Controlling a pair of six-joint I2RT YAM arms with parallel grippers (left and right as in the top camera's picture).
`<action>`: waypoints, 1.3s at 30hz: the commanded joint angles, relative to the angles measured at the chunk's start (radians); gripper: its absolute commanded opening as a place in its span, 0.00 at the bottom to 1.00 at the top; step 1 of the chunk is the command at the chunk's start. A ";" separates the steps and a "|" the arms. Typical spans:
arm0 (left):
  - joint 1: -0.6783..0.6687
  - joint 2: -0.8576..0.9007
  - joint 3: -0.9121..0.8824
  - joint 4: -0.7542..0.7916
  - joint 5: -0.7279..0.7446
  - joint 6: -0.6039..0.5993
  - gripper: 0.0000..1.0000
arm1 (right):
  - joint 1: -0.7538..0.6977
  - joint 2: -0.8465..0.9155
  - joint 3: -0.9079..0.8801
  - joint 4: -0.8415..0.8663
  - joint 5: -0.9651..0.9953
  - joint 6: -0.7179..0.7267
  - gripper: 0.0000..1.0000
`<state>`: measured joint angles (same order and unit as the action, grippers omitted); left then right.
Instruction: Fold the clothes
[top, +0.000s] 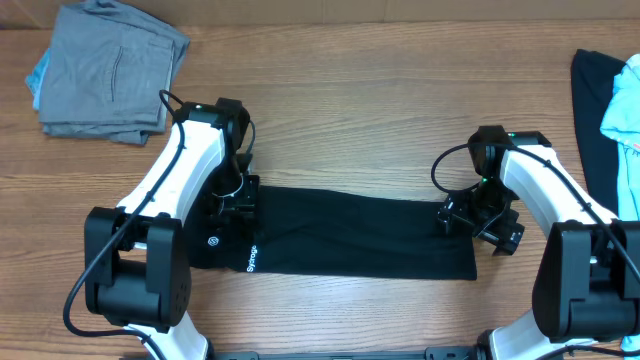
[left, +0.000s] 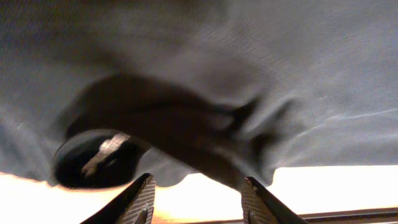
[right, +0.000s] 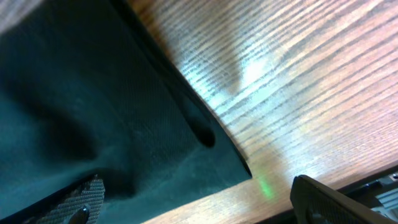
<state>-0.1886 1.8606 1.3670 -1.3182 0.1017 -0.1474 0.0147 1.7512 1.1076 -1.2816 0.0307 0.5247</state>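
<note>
Two hands: left hand (top: 232, 205), right hand (top: 470, 218). Two black pieces: black shirt (top: 340, 235), black garment (top: 590, 110). One grey garment (top: 105, 70). Two light blue: right blue garment (top: 622, 110), left blue garment (top: 35, 76).

- Left arm (top: 185, 165) bends in from the worktop's (top: 350, 110) front-left corner; left gripper (top: 232, 207) low, jaws parted.
- Right arm (top: 548, 185) bends in from the front-right corner; right gripper (top: 462, 215) low, jaws spread wide.

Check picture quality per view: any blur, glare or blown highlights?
Overhead: sharp, evenly lit, though the black shirt swallows fold detail. Left wrist: shirt too close, soft and smeared; the table strip beneath is blown out. Right wrist: bright glare patch on the table, green light spot near the shirt's edge.
</note>
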 joint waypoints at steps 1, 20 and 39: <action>-0.032 -0.032 -0.003 0.023 0.093 0.047 0.47 | -0.001 -0.023 0.021 0.028 -0.009 0.002 1.00; -0.122 -0.028 -0.203 0.198 0.101 -0.037 0.04 | 0.076 -0.023 -0.080 0.266 -0.227 -0.128 0.11; 0.071 -0.036 -0.299 0.187 0.078 -0.059 0.04 | -0.068 -0.023 -0.094 0.219 -0.014 0.034 0.04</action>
<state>-0.1371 1.8584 1.0653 -1.1217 0.1974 -0.1890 -0.0051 1.7416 0.9752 -1.0290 -0.0753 0.5335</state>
